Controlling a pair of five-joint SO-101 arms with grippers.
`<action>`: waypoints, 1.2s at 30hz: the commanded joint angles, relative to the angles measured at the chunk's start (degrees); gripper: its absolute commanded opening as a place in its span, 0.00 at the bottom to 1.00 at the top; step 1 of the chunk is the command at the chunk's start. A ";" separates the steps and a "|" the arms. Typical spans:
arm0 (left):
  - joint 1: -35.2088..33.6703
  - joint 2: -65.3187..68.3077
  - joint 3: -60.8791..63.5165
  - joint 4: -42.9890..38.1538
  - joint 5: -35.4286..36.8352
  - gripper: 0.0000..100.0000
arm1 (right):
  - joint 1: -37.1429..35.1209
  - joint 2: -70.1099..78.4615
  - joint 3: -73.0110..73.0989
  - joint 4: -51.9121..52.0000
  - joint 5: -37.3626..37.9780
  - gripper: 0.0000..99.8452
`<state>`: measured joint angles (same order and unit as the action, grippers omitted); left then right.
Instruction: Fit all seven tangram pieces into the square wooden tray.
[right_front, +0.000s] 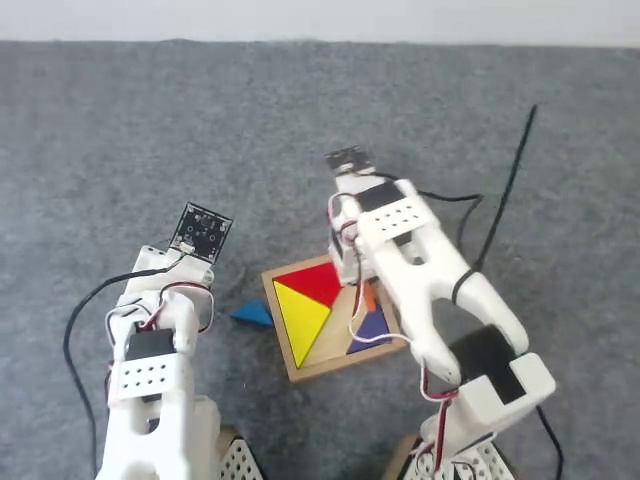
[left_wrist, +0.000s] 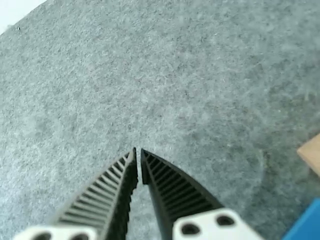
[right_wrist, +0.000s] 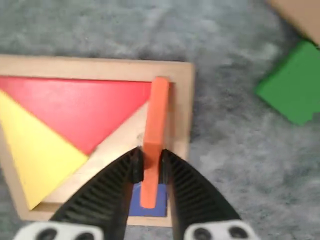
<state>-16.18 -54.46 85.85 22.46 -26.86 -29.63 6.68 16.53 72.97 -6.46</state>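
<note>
Your right gripper (right_wrist: 150, 155) is clamped on the orange piece (right_wrist: 159, 110) and holds it on edge over the tray (right_front: 300, 372), near its 3 o'clock rim. Bare wood shows there beside the red piece (right_wrist: 75, 105). The yellow piece (right_wrist: 35, 150) fills the 9 o'clock side, and a purple piece (right_front: 377, 326) sits around 4 o'clock.

Your left gripper (left_wrist: 138, 152) hangs over open carpet (left_wrist: 200, 75) toward the tray's 10 o'clock, its fingers almost touching and holding nothing.

A blue piece (right_front: 252, 314) lies just beside the tray's 9 o'clock edge. A green piece (right_wrist: 295, 92) rests on the carpet, apart from the rim.
</note>
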 joint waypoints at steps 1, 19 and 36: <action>0.26 -1.49 -0.48 -1.23 -0.62 0.01 | -3.03 -0.57 -3.34 -0.92 1.49 0.16; 0.18 -1.49 -0.48 -1.23 -0.62 0.01 | -9.01 -1.10 -3.43 -0.48 1.23 0.17; 0.00 -1.49 -0.48 -1.23 -0.62 0.01 | -9.98 -1.10 -8.44 6.37 9.14 0.02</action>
<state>-16.18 -54.46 85.85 22.46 -26.86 -38.24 6.68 10.46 76.57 -1.27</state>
